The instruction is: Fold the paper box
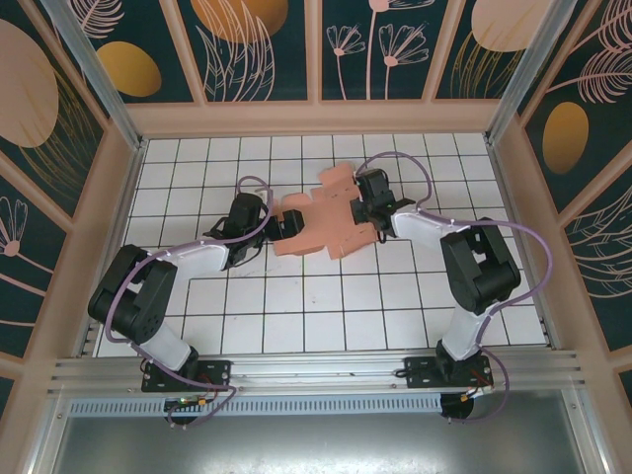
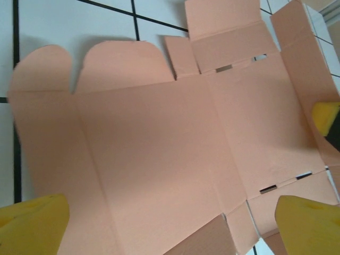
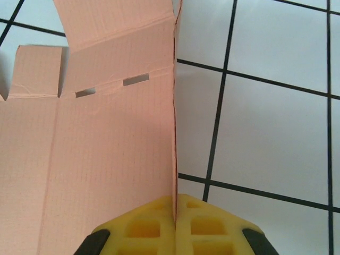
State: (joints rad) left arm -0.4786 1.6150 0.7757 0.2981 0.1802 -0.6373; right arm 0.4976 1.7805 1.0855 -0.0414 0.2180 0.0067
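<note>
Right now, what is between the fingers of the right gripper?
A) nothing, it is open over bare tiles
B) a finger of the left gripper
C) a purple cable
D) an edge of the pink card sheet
D: in the right wrist view the right gripper is shut on a thin edge of the paper box, which runs into the seam between its yellow fingers.

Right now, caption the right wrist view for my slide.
Right gripper pinching an upturned edge of the unfolded paper box on white tiles.

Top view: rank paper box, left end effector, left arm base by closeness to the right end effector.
1. paper box, pinched by right end effector.
2. left end effector, open at its left end.
3. left arm base, near-left corner.
</note>
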